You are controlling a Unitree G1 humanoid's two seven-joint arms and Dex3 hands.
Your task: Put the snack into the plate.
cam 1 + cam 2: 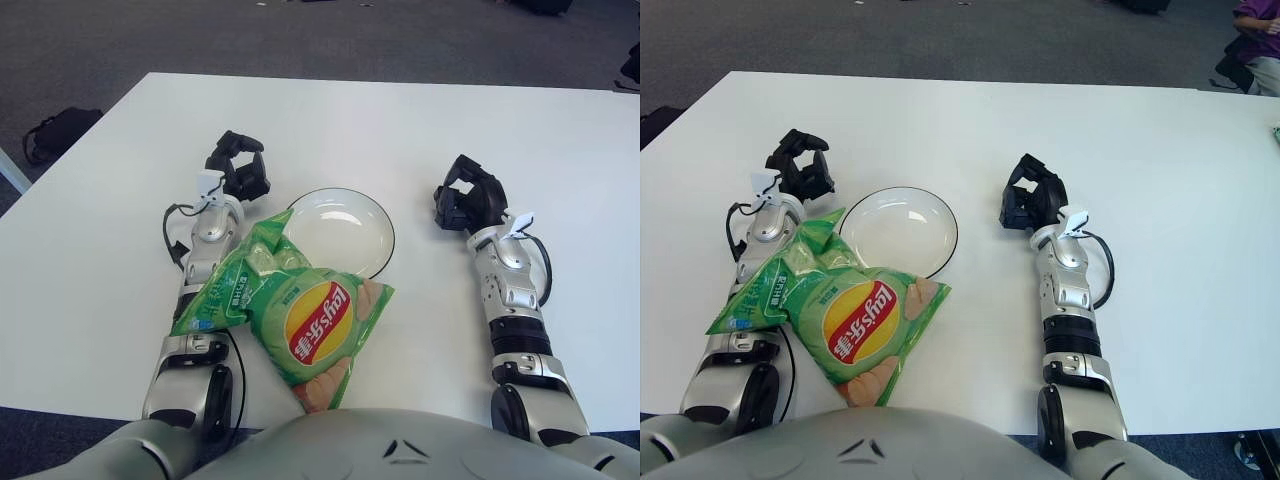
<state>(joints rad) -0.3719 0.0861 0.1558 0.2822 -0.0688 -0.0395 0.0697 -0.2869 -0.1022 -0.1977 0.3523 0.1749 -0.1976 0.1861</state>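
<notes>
One green crinkled foil snack bag with a red-and-yellow oval logo (pixel 305 325) lies flat on the white bench (pixel 90 250), its near end cut off from sight by the robot's grey torso at the bottom edge of both views. The bag's left part covers the middle of the left forearm, so that stretch of arm is hidden; whether a second green pack lies under or beside it cannot be made out, though the left portion bears different pale printing. One white round plate with a dark rim (pixel 345 232) sits just beyond the bag, and the bag's far edge overlaps the plate's near rim; the dish is otherwise bare. Left hand (pixel 238 166): black fingers curled inward, pinching nothing, placed beyond the bag's far-left corner and apart from it, beside the plate's left side. Right hand (pixel 468 197): black fingers likewise curled, holding nothing, to the right of the plate and well apart from the bag. One dark bag-like object (pixel 58 131) lies on the grey floor at the far left, its detail unclear.
</notes>
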